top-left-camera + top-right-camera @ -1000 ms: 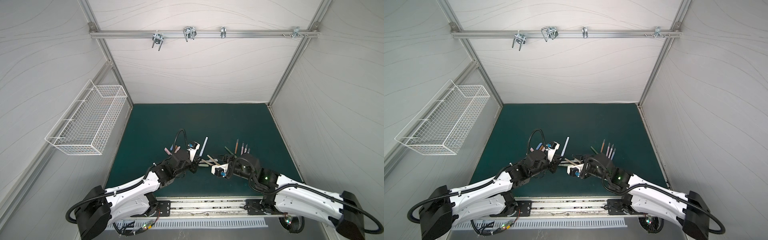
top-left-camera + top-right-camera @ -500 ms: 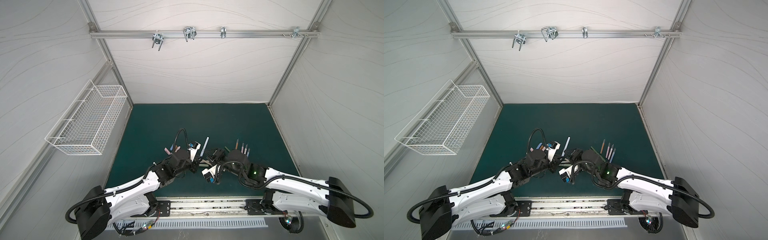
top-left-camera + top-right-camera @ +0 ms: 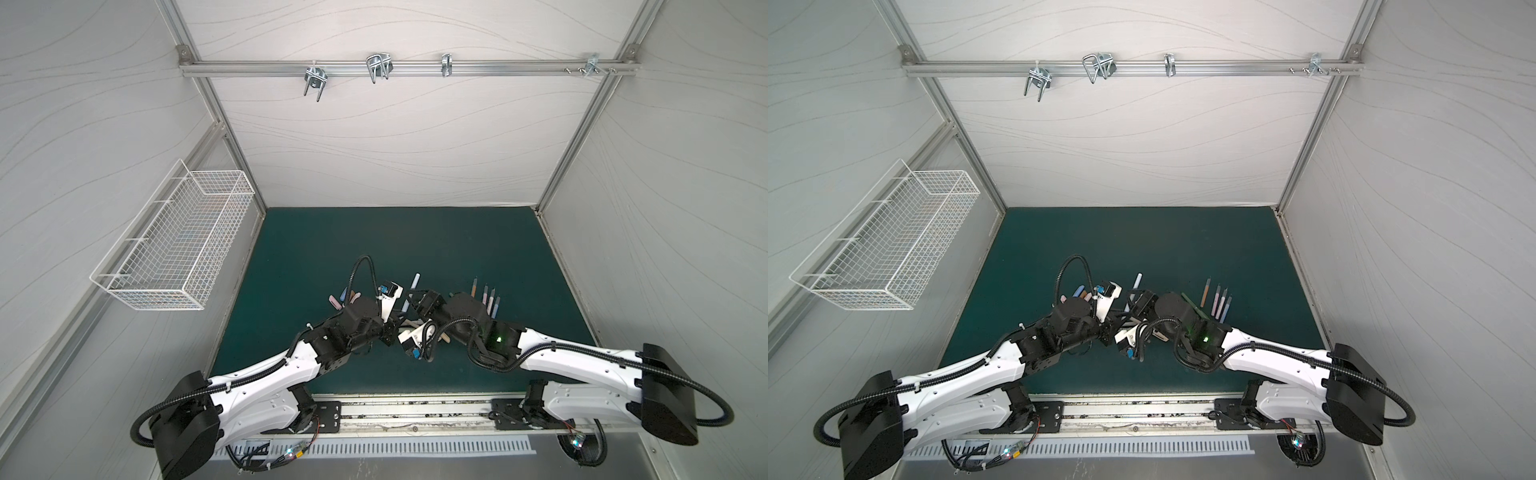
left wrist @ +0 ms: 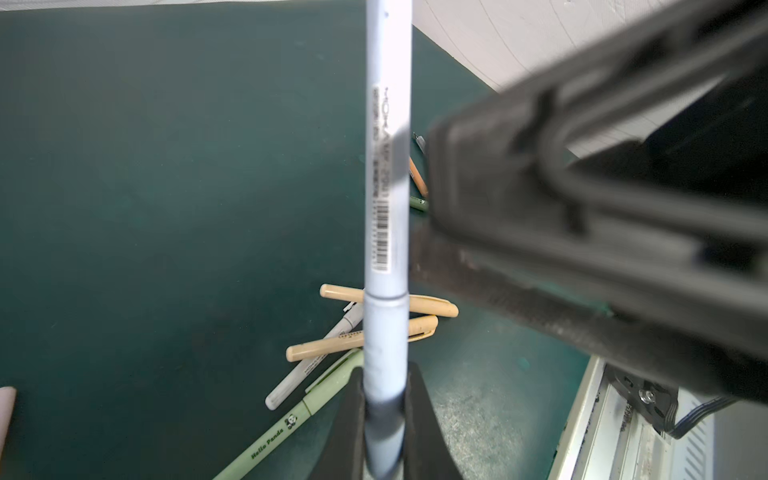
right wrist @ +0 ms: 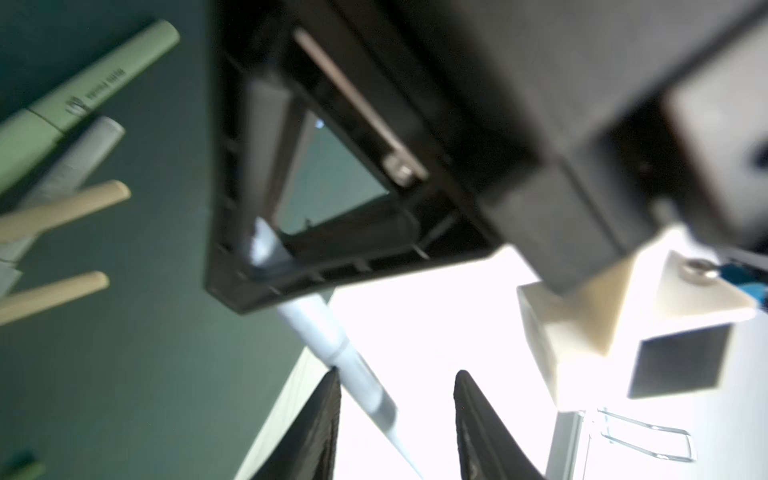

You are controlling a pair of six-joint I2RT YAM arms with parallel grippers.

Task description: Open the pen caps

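Pen caps (image 3: 1077, 289) progress: partly done, I judge. Several pens lie bare-tipped, one is in hand, and at least four wait capped.
Surface (image 3: 374, 241): dark green mat, carrying everything in its near half.
Left end effector (image 4: 384, 399): pressed together on the pale blue pen (image 4: 386, 166). It pinches the shorter section below the seam, which reads as the cap end.
Right end effector (image 5: 397, 376): spread, straddling the same pen just past the seam. The barrel lies close against one finger (image 5: 322, 419) with a clear gap to the other, so there is no grip yet.
Pale blue pen, place: held off the surface between both end effectors, its far end poking out past them in both top views, cap seated.
Waiting pile (image 4: 432, 307): two tan pens, a white one and a green "Hello Panda" one, crossed over each other on the surface under the end effectors. All seem capped.
Opened row (image 3: 1216, 299): four thin-tipped pens side by side just beyond the right arm (image 3: 1266, 357), which hides their lower ends. A dark green one beside them may be a fifth.
Pen caps, loose: pink, blue and tan show just beyond the left arm (image 3: 967, 370), partly hidden, so their count is uncertain.
Left to do: close on the barrel, pull the cap and barrel apart, then repeat for the pile.
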